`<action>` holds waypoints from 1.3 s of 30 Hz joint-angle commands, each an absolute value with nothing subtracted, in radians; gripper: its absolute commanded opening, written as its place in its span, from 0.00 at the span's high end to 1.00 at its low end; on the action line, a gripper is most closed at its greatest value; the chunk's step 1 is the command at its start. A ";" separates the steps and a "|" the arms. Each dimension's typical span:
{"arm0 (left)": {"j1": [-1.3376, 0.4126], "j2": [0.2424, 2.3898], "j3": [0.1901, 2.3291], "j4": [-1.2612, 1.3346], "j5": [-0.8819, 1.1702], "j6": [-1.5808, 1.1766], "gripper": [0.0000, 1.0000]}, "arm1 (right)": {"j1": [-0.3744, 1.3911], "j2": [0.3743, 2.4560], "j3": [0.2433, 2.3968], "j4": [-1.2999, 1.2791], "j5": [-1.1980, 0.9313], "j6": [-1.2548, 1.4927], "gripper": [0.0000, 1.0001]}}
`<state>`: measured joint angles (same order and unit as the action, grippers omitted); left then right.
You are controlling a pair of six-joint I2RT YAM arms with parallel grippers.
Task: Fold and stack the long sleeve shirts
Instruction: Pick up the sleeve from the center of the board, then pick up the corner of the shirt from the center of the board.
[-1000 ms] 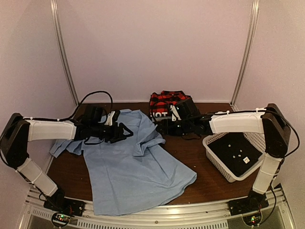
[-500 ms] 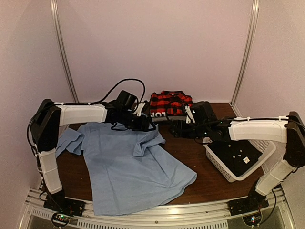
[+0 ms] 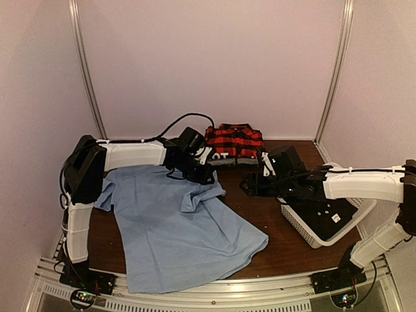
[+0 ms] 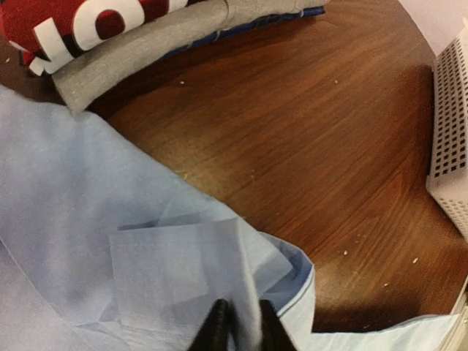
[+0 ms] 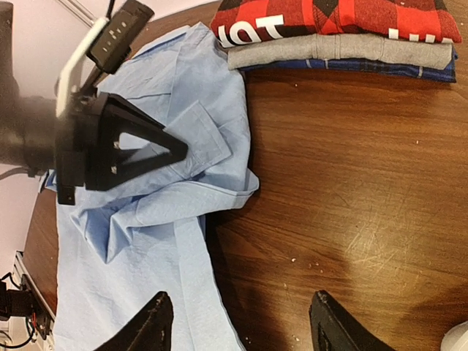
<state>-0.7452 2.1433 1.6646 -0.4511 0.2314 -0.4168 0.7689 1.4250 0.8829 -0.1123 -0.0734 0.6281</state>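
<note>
Pale booth walls, dark wood table (image 3: 260,214). Starting left, the light blue shirt (image 3: 175,234) lies spread open and rumpled across the left and middle of the table, one sleeve trailing off to the left. The left gripper (image 4: 241,333) sits at the shirt's far right edge, jaws pinched together on a fold of the cloth. Behind it, the plaid shirt (image 3: 234,138) is folded on top of a pile at the back edge. The right gripper (image 5: 241,322) hovers over bare wood just beside the white basket (image 3: 299,227), jaws apart and empty. The cloth looks thin, light and floppy, so it'll sag and bunch. I'd grab shoulders or hem corners, not mid-panel.
</note>
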 commanded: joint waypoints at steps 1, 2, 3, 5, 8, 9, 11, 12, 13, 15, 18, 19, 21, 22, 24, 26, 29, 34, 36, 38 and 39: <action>-0.748 2.098 1.753 -0.452 0.232 -0.400 0.97 | 0.790 1.417 0.855 -0.164 -0.053 0.597 0.35; -0.749 2.082 1.772 -0.458 0.224 -0.396 0.99 | 0.796 1.419 0.851 -0.174 -0.053 0.589 0.35; -0.748 2.066 1.792 -0.460 0.215 -0.391 1.00 | 0.800 1.421 0.845 -0.182 -0.051 0.585 0.35; -0.749 2.030 1.835 -0.462 0.195 -0.382 1.00 | 0.811 1.420 0.831 -0.186 -0.051 0.582 0.35; -0.747 1.984 1.882 -0.457 0.163 -0.363 1.00 | 0.826 1.422 0.806 -0.189 -0.053 0.582 0.35; -0.747 1.970 1.893 -0.449 0.155 -0.352 1.00 | 0.831 1.422 0.799 -0.190 -0.055 0.583 0.35; -0.745 1.935 1.901 -0.417 0.146 -0.339 1.00 | 0.841 1.422 0.781 -0.191 -0.057 0.592 0.35; -0.743 1.921 1.902 -0.407 0.145 -0.332 1.00 | 0.845 1.421 0.775 -0.191 -0.057 0.595 0.35; -0.742 1.911 1.901 -0.389 0.143 -0.326 1.00 | 0.848 1.419 0.761 -0.189 -0.056 0.601 0.35; -0.738 1.899 1.904 -0.355 0.144 -0.321 1.00 | 0.851 1.415 0.737 -0.181 -0.058 0.613 0.35; -0.731 1.888 1.912 -0.321 0.130 -0.332 1.00 | 0.857 1.400 0.706 -0.175 -0.063 0.632 0.35; -0.729 1.885 1.912 -0.310 0.127 -0.342 1.00 | 0.860 1.393 0.696 -0.175 -0.062 0.639 0.35; -0.725 1.876 1.911 -0.282 0.115 -0.359 1.00 | 0.870 1.377 0.675 -0.173 -0.064 0.656 0.35; -0.723 1.871 1.909 -0.270 0.109 -0.367 1.00 | 0.875 1.370 0.664 -0.170 -0.064 0.664 0.35; -0.720 1.862 1.906 -0.237 0.100 -0.381 1.00 | 0.888 1.359 0.643 -0.161 -0.068 0.681 0.36; -0.717 1.858 1.910 -0.211 0.098 -0.394 1.00 | 0.905 1.353 0.629 -0.155 -0.072 0.698 0.36; -0.712 1.857 1.929 -0.187 0.095 -0.408 1.00 | 0.938 1.353 0.616 -0.150 -0.071 0.718 0.37; -0.705 1.848 1.949 -0.150 0.089 -0.408 1.00 | 0.980 1.363 0.605 -0.145 -0.061 0.744 0.43; -0.702 1.845 1.961 -0.137 0.090 -0.405 1.00 | 0.988 1.362 0.605 -0.153 -0.051 0.753 0.46; -0.700 1.845 1.975 -0.130 0.090 -0.401 1.00 | 0.997 1.354 0.605 -0.164 -0.039 0.761 0.50; -0.698 1.845 1.982 -0.129 0.090 -0.398 1.00 | 1.000 1.348 0.606 -0.173 -0.033 0.768 0.51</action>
